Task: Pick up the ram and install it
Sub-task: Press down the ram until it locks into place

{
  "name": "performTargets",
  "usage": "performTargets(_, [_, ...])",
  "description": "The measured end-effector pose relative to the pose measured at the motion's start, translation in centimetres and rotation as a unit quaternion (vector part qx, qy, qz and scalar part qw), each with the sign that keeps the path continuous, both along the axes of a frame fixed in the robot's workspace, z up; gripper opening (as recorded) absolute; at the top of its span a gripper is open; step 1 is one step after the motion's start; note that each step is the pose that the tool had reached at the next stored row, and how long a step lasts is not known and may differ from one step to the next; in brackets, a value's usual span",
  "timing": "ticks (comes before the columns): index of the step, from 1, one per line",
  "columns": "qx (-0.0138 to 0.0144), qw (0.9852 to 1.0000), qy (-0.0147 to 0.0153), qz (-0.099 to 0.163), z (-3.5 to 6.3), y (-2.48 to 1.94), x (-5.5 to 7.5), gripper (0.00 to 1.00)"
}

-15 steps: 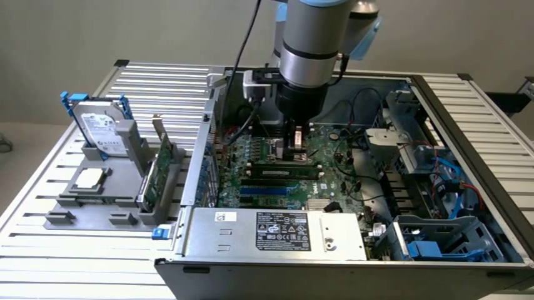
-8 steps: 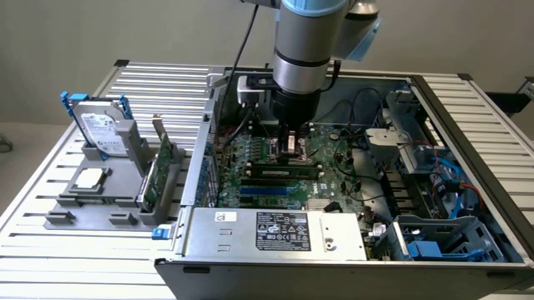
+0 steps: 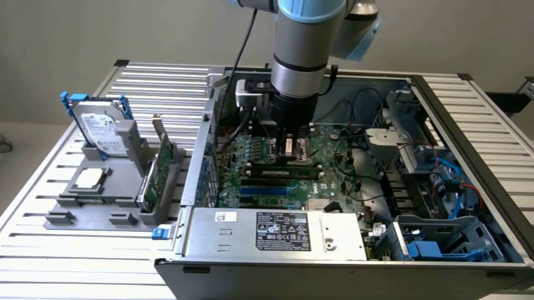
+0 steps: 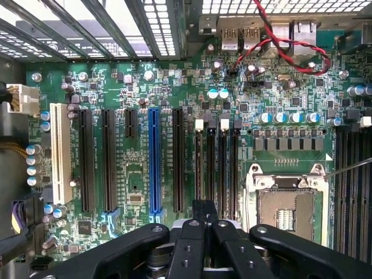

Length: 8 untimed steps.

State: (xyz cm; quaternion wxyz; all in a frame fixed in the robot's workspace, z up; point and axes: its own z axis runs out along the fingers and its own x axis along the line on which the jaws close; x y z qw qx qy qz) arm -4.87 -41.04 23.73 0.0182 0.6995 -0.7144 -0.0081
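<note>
A: Green ram (image 3: pixel 282 169) is seemingly sitting in a motherboard (image 4: pixel 145 87) slot, just under your gripper (image 3: pixel 289 152), whose fingers are closing on nothing.

B: If you are pressing off-centre, you are risking one unlatched end and a flexing board.

You are looking at a lab or test bench for computer assembly: an open desktop case (image 3: pixel 351 244) is lying on a slatted aluminium table (image 3: pixel 50 262), its motherboard (image 4: pixel 174 93) is showing, and a grey fixture (image 3: pixel 109 206) is holding spare parts beside it.
</note>
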Motion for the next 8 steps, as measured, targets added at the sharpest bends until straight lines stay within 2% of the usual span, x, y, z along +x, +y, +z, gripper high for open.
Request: performTargets(8, [0.0001,1.0,0.0002,0.0,-0.52,0.0,0.0,0.11])
